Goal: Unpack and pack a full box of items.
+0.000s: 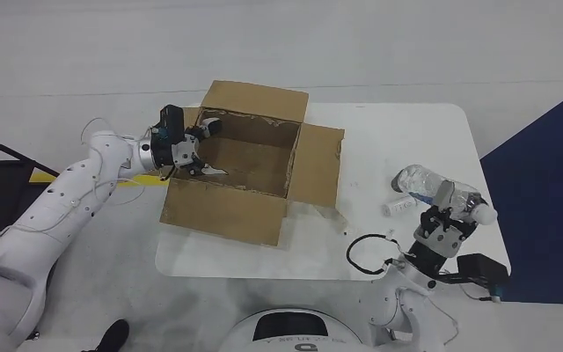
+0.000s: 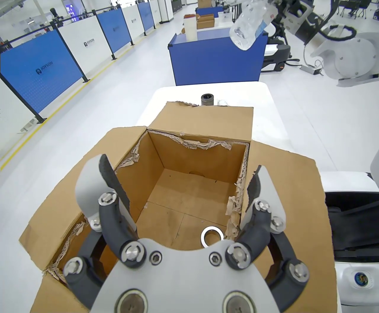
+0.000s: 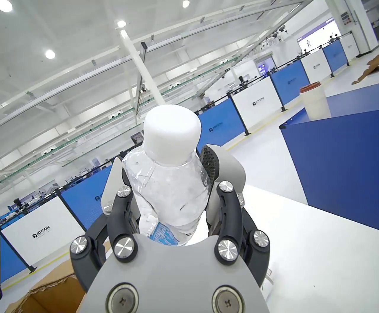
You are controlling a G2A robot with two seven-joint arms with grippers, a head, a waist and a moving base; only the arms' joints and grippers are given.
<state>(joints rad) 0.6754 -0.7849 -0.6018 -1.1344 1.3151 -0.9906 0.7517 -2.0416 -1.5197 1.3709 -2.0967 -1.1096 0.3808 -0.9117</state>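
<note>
An open cardboard box (image 1: 251, 163) with its flaps spread stands on the left half of the white table (image 1: 387, 132). My left gripper (image 1: 204, 148) hangs open over the box's left rim, nothing between its fingers (image 2: 114, 180). Inside the box (image 2: 189, 189) a white ring (image 2: 212, 236) lies on the floor near that gripper. My right gripper (image 1: 444, 216), at the table's right edge, is shut on a clear plastic bottle (image 1: 435, 187) with a white cap (image 3: 172, 133). The bottle (image 2: 251, 25) is lifted above the table.
A small white cylinder (image 1: 400, 206) lies on the table under the bottle. A dark cylinder (image 2: 208, 99) stands near the white one. A black cable (image 1: 369, 251) loops near the table's front edge. Bare tabletop lies between box and bottle.
</note>
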